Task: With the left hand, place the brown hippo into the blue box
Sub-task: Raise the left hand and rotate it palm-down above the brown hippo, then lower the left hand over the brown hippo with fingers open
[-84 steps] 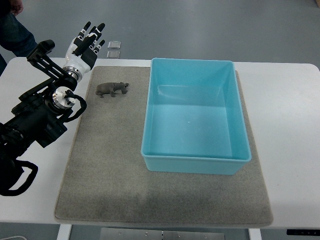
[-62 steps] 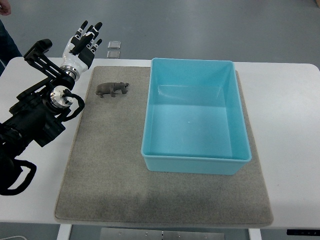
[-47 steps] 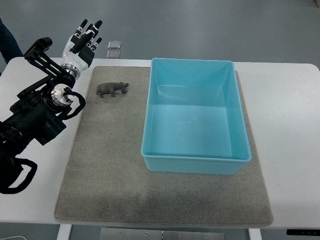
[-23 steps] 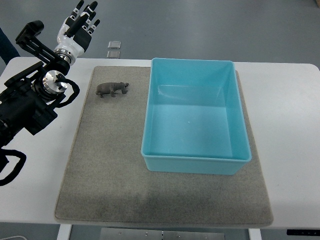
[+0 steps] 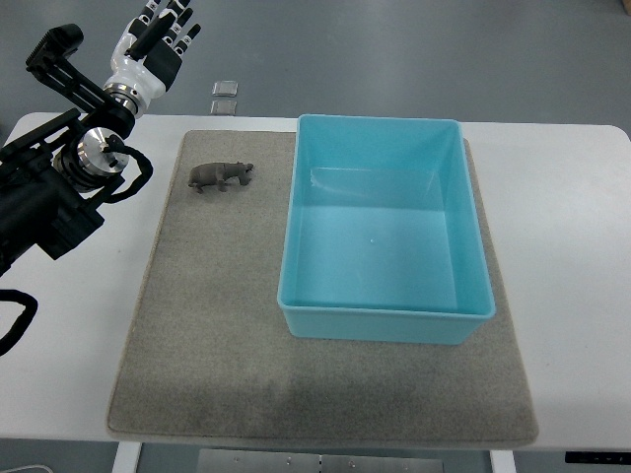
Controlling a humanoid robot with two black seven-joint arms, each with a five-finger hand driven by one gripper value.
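The white tabletop point(image 5: 567, 197) carries a grey felt mat point(image 5: 217, 335) that covers most of its middle. On the right half of that mat sits the blue box point(image 5: 385, 325), open at the top and with nothing inside it. The left arm comes in from the left edge as a bulk of black links and cable, and ends in the left hand point(image 5: 153, 44), raised at the far left corner, beyond the mat's far edge. Its fingers point(image 5: 177, 15) are stretched out and a little spread, pointing away from the robot and holding nothing. No right arm shows anywhere.

The brown hippo point(image 5: 222, 176) stands on the mat, nearer the robot than the fingers and off to their right, clearly apart from them. Its body runs across the mat from left to right, the head end turned toward the box, which lies just beyond it on that same side. Two small grey tiles point(image 5: 226, 97) lie just beyond the tabletop's far edge, between the fingers and the box's far corner.

As I see it, the hand must come back toward the robot and rightward, then lower over the hippo's back, closing across the short width of the body.
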